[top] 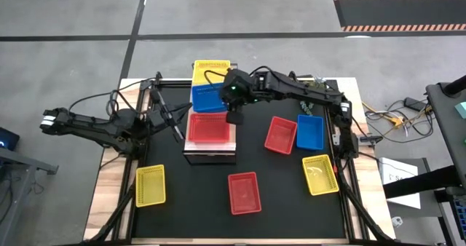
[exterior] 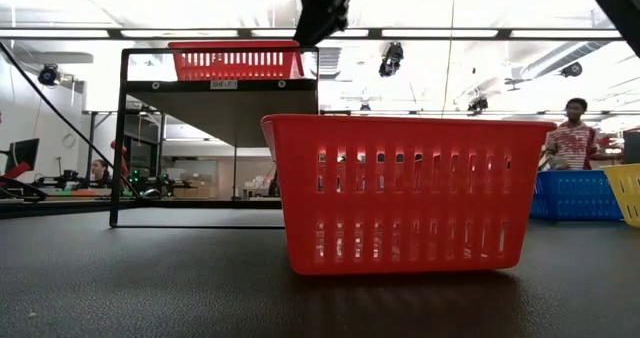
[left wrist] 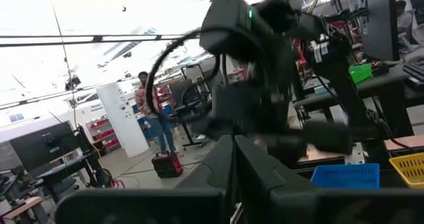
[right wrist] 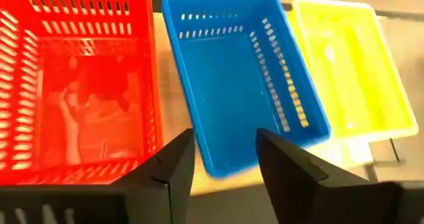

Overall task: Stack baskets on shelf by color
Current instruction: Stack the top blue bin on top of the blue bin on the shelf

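The shelf (top: 210,156) bears three baskets in a row on its wood top: a yellow basket (top: 211,71) at the far end, a blue basket (top: 206,99) in the middle and a red basket (top: 210,127) at the near end. My right gripper (right wrist: 225,159) hangs open over the shelf's right side, its fingers apart above the blue basket's (right wrist: 245,78) corner beside the red one (right wrist: 79,91), touching nothing that I can see. My left gripper (top: 175,132) waits shut, left of the shelf. More baskets rest on their bases on the black table.
On the table lie a red basket (top: 280,135) and a blue one (top: 310,132) right of the shelf, a yellow one (top: 320,174) at the near right, a red one (top: 244,192) near the front and a yellow one (top: 151,185) at the near left. People stand in the room beyond.
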Controlling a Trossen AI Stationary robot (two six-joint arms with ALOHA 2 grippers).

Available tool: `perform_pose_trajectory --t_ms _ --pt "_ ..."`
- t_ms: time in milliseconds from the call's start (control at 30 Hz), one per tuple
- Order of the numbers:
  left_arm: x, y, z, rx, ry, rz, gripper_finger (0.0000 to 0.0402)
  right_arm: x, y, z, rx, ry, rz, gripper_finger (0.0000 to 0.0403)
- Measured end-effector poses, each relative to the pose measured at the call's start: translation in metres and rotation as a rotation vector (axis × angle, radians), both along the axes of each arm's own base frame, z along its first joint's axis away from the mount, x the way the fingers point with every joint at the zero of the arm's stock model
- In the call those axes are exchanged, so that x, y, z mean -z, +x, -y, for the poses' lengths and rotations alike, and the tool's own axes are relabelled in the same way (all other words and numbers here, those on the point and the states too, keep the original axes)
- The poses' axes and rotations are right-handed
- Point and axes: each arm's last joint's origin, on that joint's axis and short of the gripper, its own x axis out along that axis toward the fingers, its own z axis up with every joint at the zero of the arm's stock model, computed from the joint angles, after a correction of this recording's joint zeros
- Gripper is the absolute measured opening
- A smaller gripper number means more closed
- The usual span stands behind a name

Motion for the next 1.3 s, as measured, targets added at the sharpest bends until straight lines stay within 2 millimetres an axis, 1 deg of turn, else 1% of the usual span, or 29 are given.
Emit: perform_pose_trajectory --t_ms 100,200,233,400,500,600,767,1067,1300 --pt "0.001 0.0 0.0 0.0 0.001 -0.007 0.0 -0.012 -0.016 0.001 0.035 0.016 -0.015 0.0149" --pt "0.001 0.0 0.0 0.0 0.002 -0.015 0.0 -0.014 -0.029 0.01 0.083 0.038 -0.066 0.0128" --pt "0.002 0.001 0.0 0.0 0.002 -0.019 0.0 -0.012 -0.031 0.014 0.098 0.045 -0.085 0.0119" --pt "0.003 0.001 0.0 0.0 0.004 -0.031 0.0 0.017 -0.029 0.031 0.145 0.072 -0.165 0.0064" --pt "0.004 0.001 0.0 0.0 0.005 -0.04 0.0 0.034 -0.022 0.036 0.14 0.068 -0.143 0.0035" --pt "0.004 0.001 0.0 0.0 0.006 -0.044 0.0 0.044 -0.018 0.037 0.121 0.056 -0.141 0.0014" --pt "0.004 0.001 0.0 0.0 0.006 -0.044 0.0 0.05 -0.013 0.035 0.09 0.076 -0.097 0.0009" --pt "0.004 0.001 0.0 0.0 0.006 -0.043 0.0 0.049 -0.008 0.031 0.029 0.117 -0.048 0.0009" --pt "0.004 0.001 0.0 0.002 -0.002 -0.038 0.0 0.041 -0.01 0.028 -0.007 0.092 -0.044 0.0009"
